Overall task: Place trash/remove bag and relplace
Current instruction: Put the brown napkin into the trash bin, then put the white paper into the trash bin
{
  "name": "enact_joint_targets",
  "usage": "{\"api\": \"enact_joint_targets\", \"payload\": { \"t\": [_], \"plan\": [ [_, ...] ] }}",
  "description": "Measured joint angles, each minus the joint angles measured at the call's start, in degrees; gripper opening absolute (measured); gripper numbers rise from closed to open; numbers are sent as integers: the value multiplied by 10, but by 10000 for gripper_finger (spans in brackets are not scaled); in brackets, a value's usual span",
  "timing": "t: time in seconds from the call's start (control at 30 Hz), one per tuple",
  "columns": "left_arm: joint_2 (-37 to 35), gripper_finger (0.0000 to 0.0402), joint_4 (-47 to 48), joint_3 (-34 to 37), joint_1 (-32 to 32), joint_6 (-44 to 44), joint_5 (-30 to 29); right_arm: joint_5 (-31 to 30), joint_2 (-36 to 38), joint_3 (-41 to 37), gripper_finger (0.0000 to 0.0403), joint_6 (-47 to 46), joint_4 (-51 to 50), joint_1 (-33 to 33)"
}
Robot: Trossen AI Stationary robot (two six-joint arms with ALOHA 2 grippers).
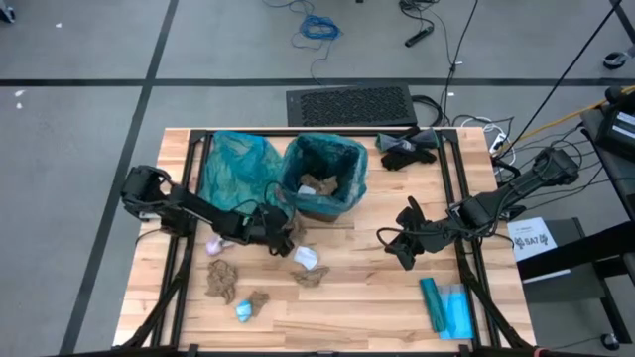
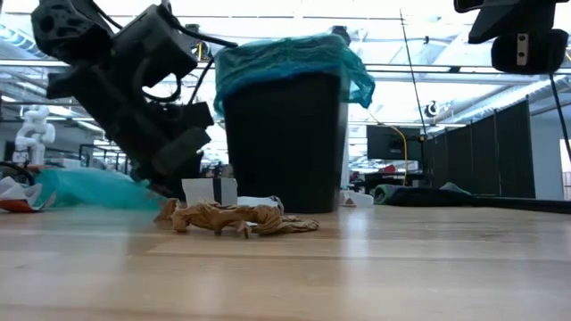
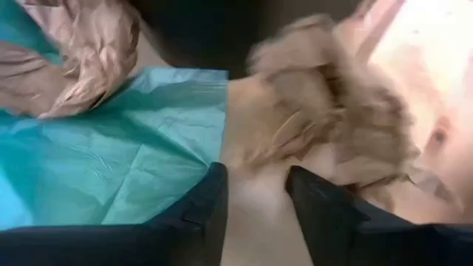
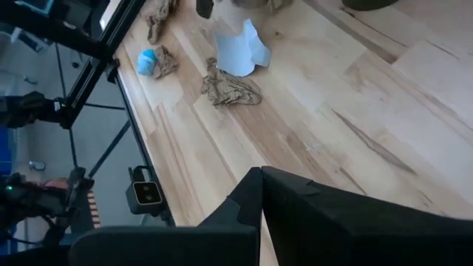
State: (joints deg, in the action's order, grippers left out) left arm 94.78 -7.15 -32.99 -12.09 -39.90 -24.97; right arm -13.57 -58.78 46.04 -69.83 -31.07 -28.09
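Near edge: blue packet (image 1: 445, 307) lies flat, right side of table (image 1: 357, 317). Brown, white, pale-blue trash wads (image 1: 222, 280) scattered left of centre on bare wood. Right gripper (image 1: 405, 250) hovers mid-table, fingers closed, empty. Left gripper (image 1: 281, 238) low beside bin base, fingers (image 3: 196, 214) parted, brown wad (image 3: 332, 125) just ahead; grip on it cannot be told. Farther: teal-lined bin (image 1: 323, 177) upright, wads inside; loose teal bag (image 1: 234, 169) to its left; black cloth (image 1: 407, 151) at far right.
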Motion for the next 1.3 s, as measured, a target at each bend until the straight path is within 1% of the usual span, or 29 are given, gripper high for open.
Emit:
{"api": "enact_joint_targets", "payload": {
  "t": [0.07, 0.13, 0.17, 0.27, 0.33, 0.4, 0.47, 0.53, 0.6, 0.73, 0.9, 1.0, 1.13, 1.3],
  "plan": [
    [0, 94, -1, -4, 2, 3, 12, -1, 0, 0, 0, 0, 0, 0],
    [-4, 35, -5, -11, 2, 3, 30, -2, 0, 0, 0, 0, -1, 3],
    [-4, 18, -12, -12, 2, 0, 46, -2, 0, 0, 0, 0, -1, 6],
    [-3, 5, -26, -26, -7, -3, 110, -2, 0, 0, 0, 5, -4, 12],
    [-3, 2, -25, -40, -19, -17, 142, -2, 0, 0, 0, 14, -4, 18],
    [-8, 2, -24, -56, -34, -30, 151, -2, 0, 0, 0, 24, -4, 19],
    [-18, 1, -19, -71, -51, -33, 128, -2, 0, 0, 0, 36, -4, 19],
    [-30, 1, 18, -90, -63, -33, 87, -2, 0, 0, 0, 48, -4, 19],
    [-39, 1, 70, -107, -68, -33, 72, -2, 0, 0, 0, 59, -4, 19],
    [-52, 1, 143, -143, -71, -40, 92, -2, 0, 0, 0, 74, -4, 19],
    [-64, 0, 164, -197, -94, -50, 95, 1, 0, 0, 0, 85, -5, 19],
    [-67, 0, 180, -241, -106, -47, 74, 1, 0, 0, 0, 91, -4, 19],
    [-68, 0, 239, -304, -118, -28, 61, 1, 0, 0, 0, 97, -4, 19],
    [-69, 0, 350, -400, -127, -25, 51, 2, 0, 0, 0, 115, -5, 19]
  ]
}}
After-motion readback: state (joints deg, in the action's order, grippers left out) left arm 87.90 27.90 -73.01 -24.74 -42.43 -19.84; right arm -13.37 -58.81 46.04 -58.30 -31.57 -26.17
